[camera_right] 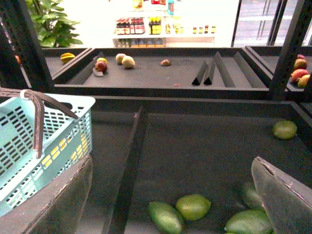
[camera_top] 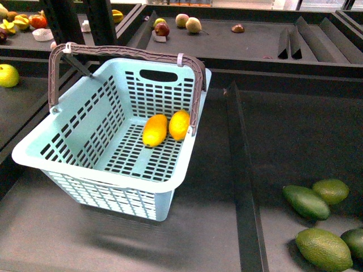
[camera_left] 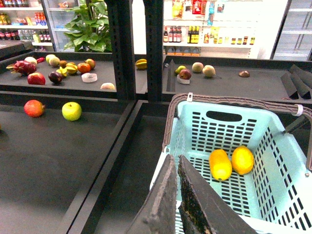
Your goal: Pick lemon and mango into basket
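The light-blue basket [camera_top: 34, 154] stands with its brown handle [camera_top: 122, 52] raised. On its floor two yellow fruits lie side by side, touching. The longer one is the mango [camera_top: 155, 130]; the plumper one against the handle's post is the lemon [camera_top: 179, 124]. In the left wrist view the mango [camera_left: 220, 164] and lemon [camera_left: 242, 160] lie beyond my left gripper [camera_left: 176, 160], which is shut on nothing above the basket's [camera_left: 287, 195] near rim. My right gripper [camera_right: 171, 163] is open and empty over the bin to the right of the basket [camera_right: 29, 131]. Neither arm shows in the front view.
Several green oval fruits [camera_top: 306, 202] lie in the right bin, below the right gripper [camera_right: 193, 206]. A black divider [camera_top: 241, 170] separates that bin from the basket's. A yellow-green apple [camera_top: 7, 75] sits far left. More fruit [camera_top: 193, 25] lies on the back shelf.
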Controlling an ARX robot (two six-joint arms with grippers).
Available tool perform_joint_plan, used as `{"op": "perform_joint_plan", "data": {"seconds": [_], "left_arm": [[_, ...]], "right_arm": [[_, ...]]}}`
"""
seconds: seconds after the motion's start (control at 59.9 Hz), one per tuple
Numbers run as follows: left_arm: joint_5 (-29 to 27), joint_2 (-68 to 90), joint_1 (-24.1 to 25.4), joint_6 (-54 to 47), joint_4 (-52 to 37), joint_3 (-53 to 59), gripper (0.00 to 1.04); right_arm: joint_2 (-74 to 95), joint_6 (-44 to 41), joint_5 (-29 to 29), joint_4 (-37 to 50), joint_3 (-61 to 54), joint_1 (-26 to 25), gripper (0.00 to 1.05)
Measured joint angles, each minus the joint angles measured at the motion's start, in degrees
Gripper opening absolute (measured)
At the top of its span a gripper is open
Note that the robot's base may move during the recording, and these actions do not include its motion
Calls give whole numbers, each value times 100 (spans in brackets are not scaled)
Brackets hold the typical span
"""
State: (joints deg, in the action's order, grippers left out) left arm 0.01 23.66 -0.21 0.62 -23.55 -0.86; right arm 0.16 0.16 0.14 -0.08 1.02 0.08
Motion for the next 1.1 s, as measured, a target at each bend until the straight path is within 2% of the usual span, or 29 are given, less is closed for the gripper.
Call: {"op": "perform_joint_plan", "data": {"seconds": [0.584,0.668,1.052,1.102], "left_arm": [[0,-1351,0,0,1335,0,3],[0,-2124,0,0,2264,-2,3],[-2,-2330,0,0,2343,-2,4],[-2,-2330,0,0,2343,-2,13]], "right_arm": [[0,0,0,0,0,0,96],[2,0,-2,0,0,0,96],[0,0,0,0,0,0,96],[0,0,0,0,0,0,96]]}}
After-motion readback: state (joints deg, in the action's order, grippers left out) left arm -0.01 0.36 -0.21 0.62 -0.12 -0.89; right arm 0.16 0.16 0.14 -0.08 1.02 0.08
